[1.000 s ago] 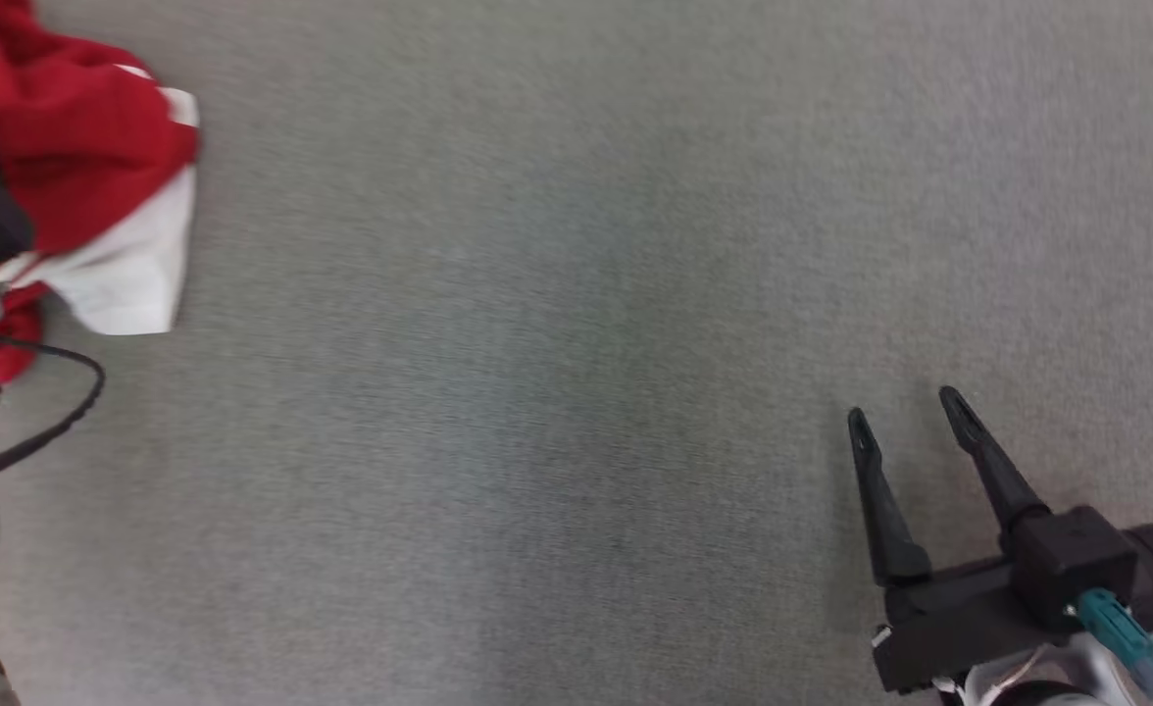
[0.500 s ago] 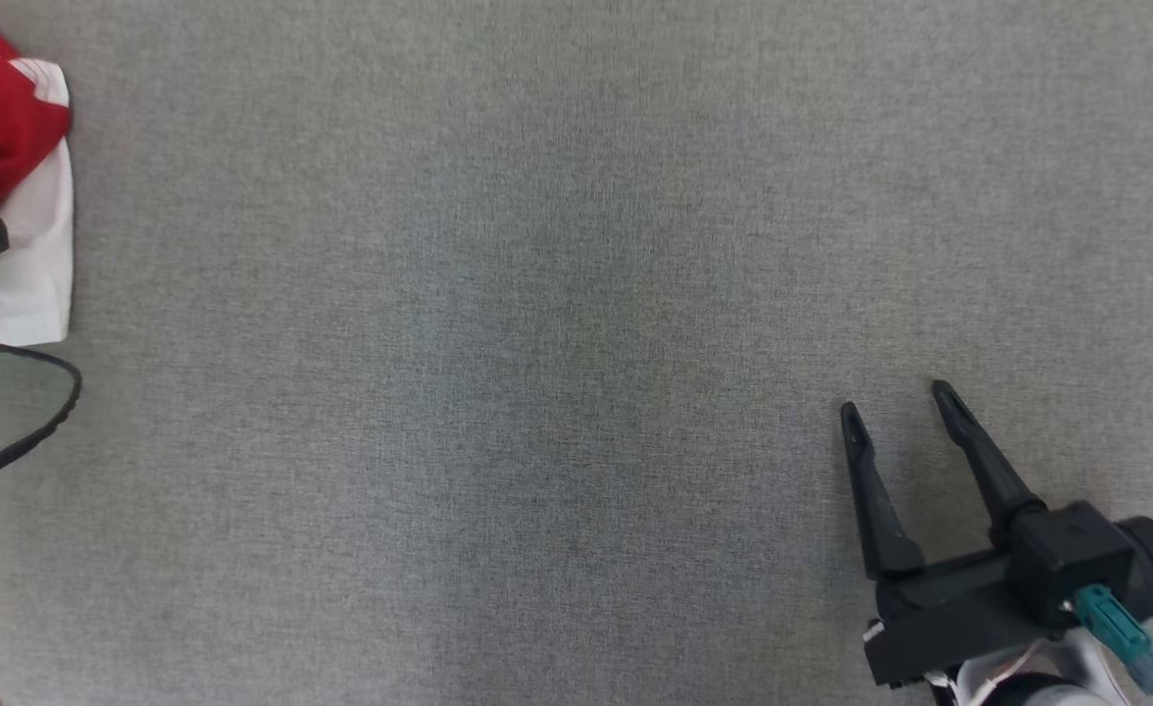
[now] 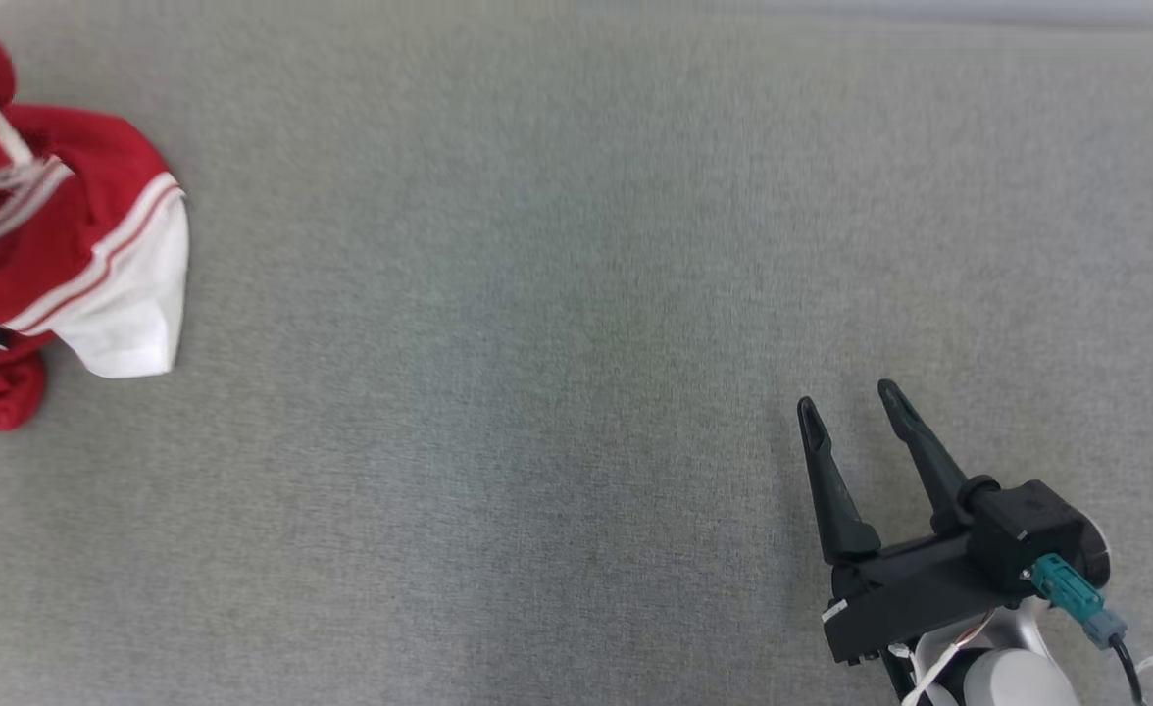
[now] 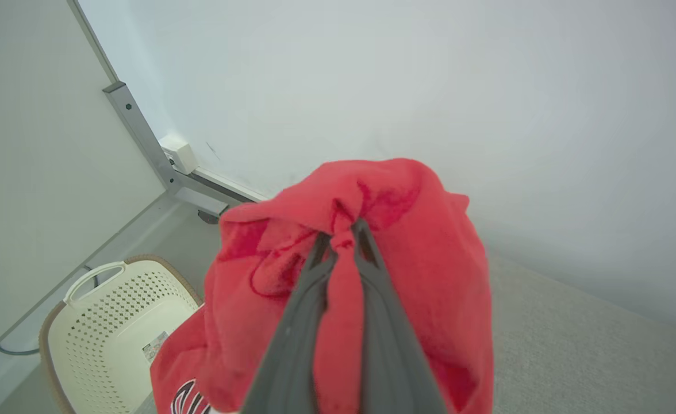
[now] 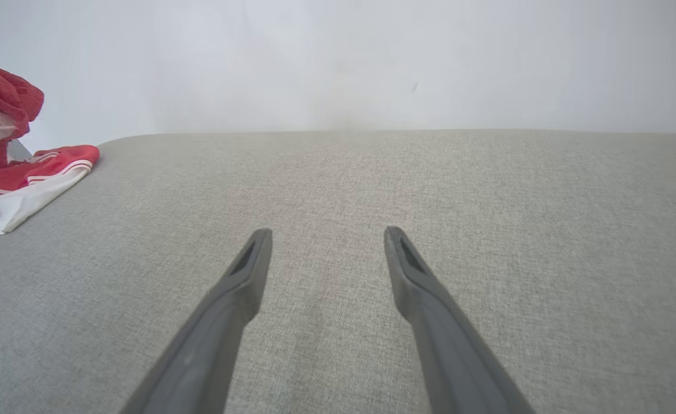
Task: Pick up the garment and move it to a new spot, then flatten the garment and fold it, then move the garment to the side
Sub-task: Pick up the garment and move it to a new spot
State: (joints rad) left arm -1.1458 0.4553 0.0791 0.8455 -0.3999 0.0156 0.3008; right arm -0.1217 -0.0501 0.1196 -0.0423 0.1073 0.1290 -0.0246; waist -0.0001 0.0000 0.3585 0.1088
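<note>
The left end effector [image 4: 341,238] has just clamped shut on a fold of the red-and-white garment [image 4: 424,270], now bunched up at the left edge of the bench [image 3: 576,392] with its hem trailing, so the move can begin; the right end effector [image 3: 847,394] stands open, empty.

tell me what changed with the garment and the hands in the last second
The left hand closed on the red garment and now holds a bunch of it up, a white-edged part lying on the grey surface. The right hand stayed open and empty above the surface.
</note>
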